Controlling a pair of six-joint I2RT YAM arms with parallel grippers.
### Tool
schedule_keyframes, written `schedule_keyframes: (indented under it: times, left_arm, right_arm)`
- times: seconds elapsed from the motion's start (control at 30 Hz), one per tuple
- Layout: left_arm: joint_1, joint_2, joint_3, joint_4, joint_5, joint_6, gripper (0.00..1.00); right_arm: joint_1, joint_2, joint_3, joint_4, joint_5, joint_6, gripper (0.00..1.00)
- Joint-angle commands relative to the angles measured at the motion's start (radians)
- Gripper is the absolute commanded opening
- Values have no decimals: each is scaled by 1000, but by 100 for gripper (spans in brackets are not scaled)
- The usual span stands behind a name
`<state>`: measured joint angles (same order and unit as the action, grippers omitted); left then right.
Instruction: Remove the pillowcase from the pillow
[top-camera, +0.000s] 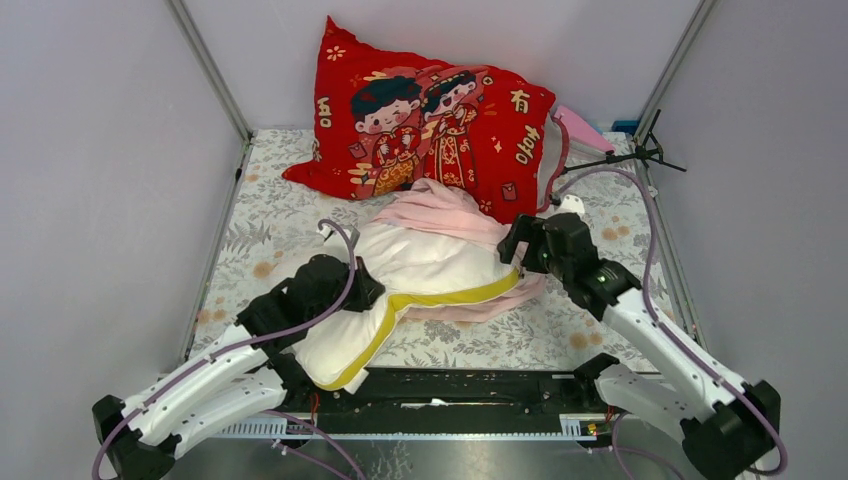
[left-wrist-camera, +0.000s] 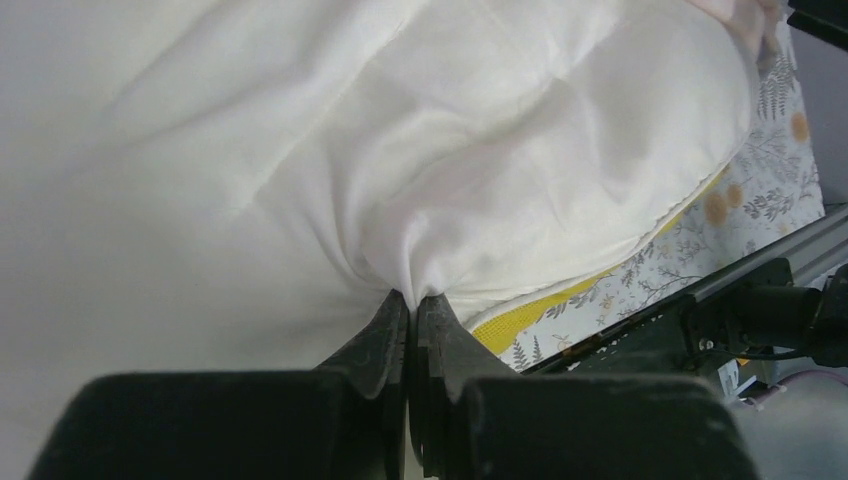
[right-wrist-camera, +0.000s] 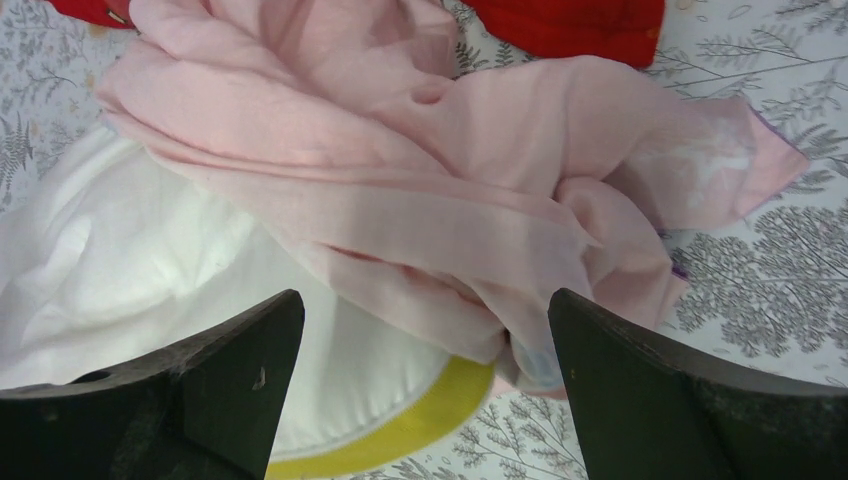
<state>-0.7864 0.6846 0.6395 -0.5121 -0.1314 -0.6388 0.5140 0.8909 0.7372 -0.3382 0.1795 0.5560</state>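
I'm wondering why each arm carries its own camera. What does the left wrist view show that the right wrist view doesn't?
Only left wrist: the left end effector shut on a tuck of the pillow, and the black rail. Only right wrist: the right end effector open, facing the bunched pillowcase, and a red cushion edge. Both: the pillow, its yellow piping, the floral table cover; the left catches just a pink corner.

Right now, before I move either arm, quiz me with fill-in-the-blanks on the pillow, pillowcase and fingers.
1. The left fingers are ____ on the white fabric of the pillow.
2. The right fingers stand ____ above the pink pillowcase, gripping nothing.
3. The piping on the pillow is ____.
4. Behind the pillowcase lies a ____ cartoon-printed cushion.
Missing words: shut; open; yellow; red.
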Motion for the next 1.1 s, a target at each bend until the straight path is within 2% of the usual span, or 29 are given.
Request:
schedule_keyframes:
  times: [0.0,0.13,0.27,0.53,0.73,1.07]
  left_arm:
    - [3,5,-7,129,-91,19,0]
    - [3,-22,-6,108,-155,12,0]
    - [3,-75,-74,153,-178,-30,0]
    - [3,-112,-150,226,-240,-65,0]
    - [3,-82,-163,316,-228,-51,0]
    - [3,-10,-169,484,-121,1,0]
  right_arm:
    - [-4,122,98,105,-80,-20,100]
    - [-4,216,118,161,-114,-16,100]
    - [-3,280,132,215,-162,-8,100]
    - [-3,334,134,229,-156,-29,100]
    - [-3,305,127,181,-125,-41,100]
    - [-3,157,96,68,-17,-70,99]
